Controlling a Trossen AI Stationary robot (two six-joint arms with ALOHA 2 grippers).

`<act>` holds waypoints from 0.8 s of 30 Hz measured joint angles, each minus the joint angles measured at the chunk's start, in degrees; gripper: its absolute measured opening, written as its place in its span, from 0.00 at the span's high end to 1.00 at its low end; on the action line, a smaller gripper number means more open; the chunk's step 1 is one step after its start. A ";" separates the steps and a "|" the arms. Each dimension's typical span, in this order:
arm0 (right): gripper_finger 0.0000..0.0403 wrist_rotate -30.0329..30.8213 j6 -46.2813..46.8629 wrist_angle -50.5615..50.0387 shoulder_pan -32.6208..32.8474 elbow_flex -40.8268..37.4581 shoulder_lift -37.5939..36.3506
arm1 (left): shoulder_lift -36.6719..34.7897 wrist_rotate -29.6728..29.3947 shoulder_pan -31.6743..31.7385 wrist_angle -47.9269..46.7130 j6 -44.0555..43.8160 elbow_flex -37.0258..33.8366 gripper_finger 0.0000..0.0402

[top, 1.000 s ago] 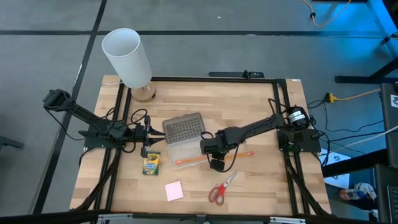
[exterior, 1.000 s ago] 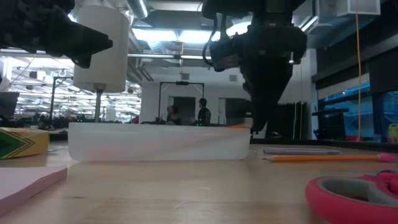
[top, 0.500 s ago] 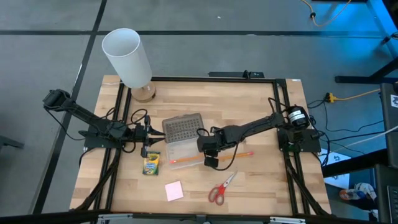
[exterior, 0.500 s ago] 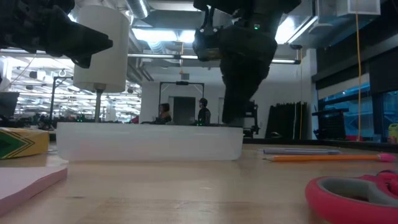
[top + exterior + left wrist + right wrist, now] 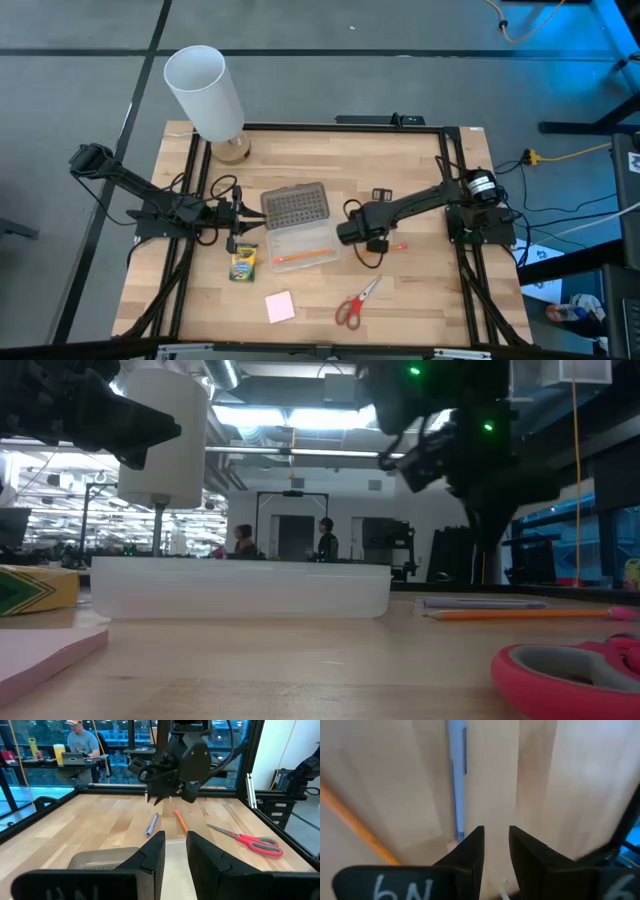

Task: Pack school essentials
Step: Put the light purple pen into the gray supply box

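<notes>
Right claw point(image 5: 352, 234) beside case point(image 5: 306, 248) edge

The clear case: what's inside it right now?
In the high view, the clear plastic case holds one orange pencil; nothing else shows inside. Its grey dotted lid lies open behind. The low view's frosted wall hides the contents.

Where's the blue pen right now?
The blue pen lies on the table beside the orange pencil, right of the clear case, under the right gripper.
</notes>
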 joint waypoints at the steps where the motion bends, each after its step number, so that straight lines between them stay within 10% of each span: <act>1: 0.77 0.15 0.47 0.66 -0.01 -2.04 -1.17 | 0.00 0.00 0.00 0.00 0.00 0.00 0.82; 12: 0.77 -4.00 4.54 19.49 -0.07 -25.51 -23.49 | 0.01 0.00 0.00 0.01 -0.12 0.00 0.82; 24: 0.77 -3.92 5.96 35.49 -0.09 -28.61 -35.06 | 0.00 0.00 0.00 0.02 -0.24 0.00 0.82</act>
